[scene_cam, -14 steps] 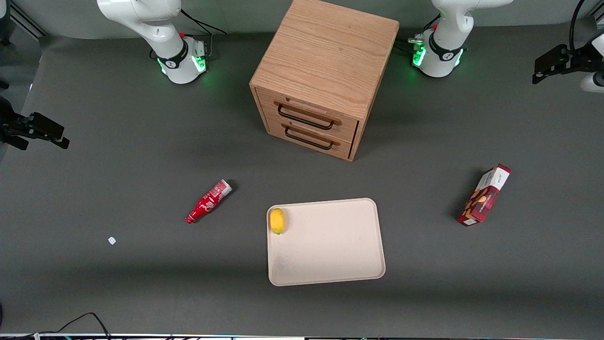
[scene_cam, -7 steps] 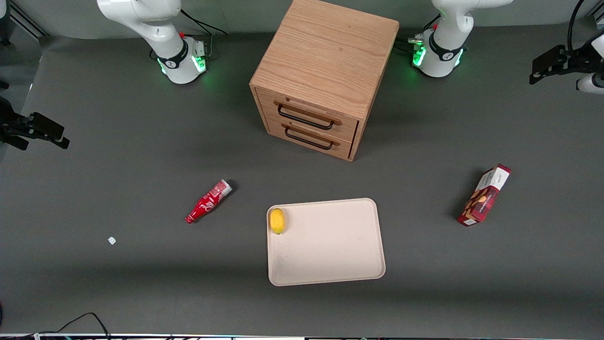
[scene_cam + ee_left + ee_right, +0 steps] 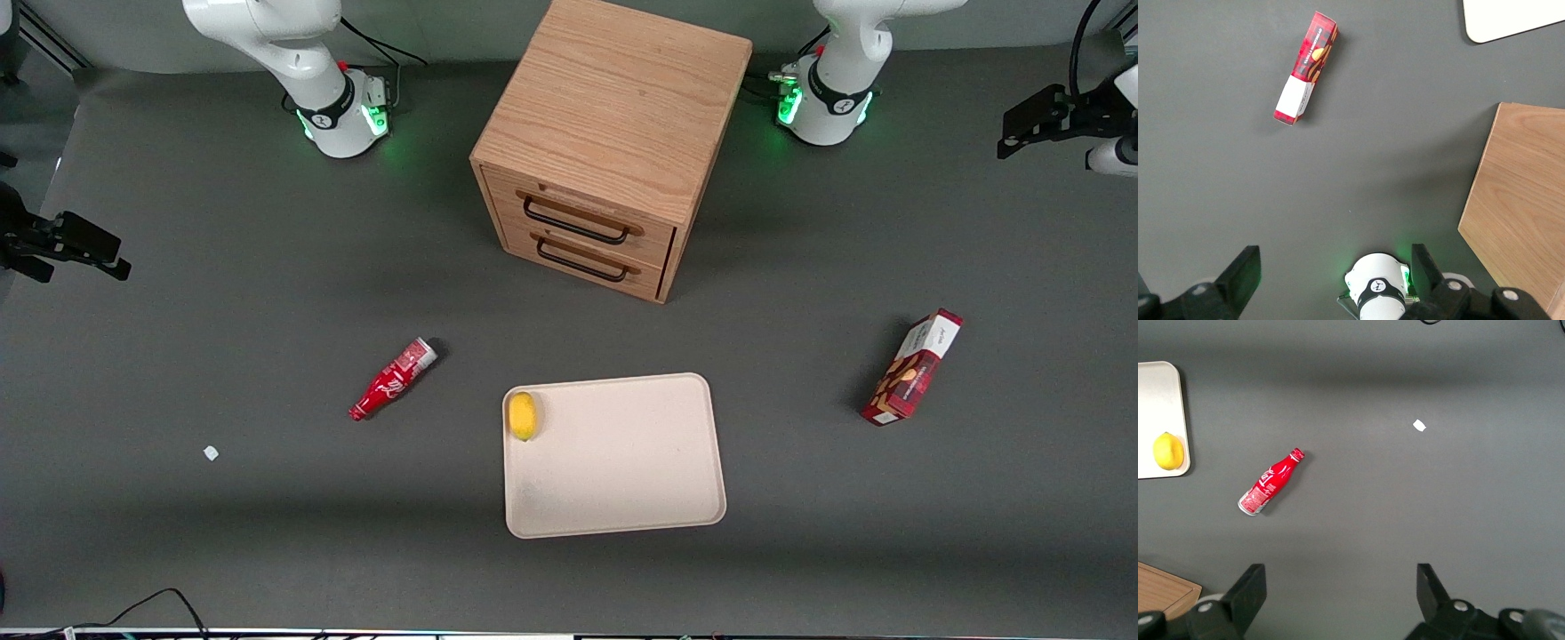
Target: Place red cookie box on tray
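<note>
Front view: red cookie box (image 3: 911, 368) lies on the table toward the working arm's end, well apart from the tray (image 3: 622, 498). Gripper (image 3: 1335, 277) hovers high, fingers spread, empty. Grasp, carry and placing all remain.

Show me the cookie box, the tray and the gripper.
cookie box (image 3: 911, 368), front view, its red face.
tray (image 3: 622, 480), front view, its bare floor.
gripper (image 3: 1335, 275), left wrist view, between its open fingertips, above the table.

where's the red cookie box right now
The red cookie box lies on the dark table toward the working arm's end, apart from the tray. The open pincer hangs high above the table, away from the box.
</note>
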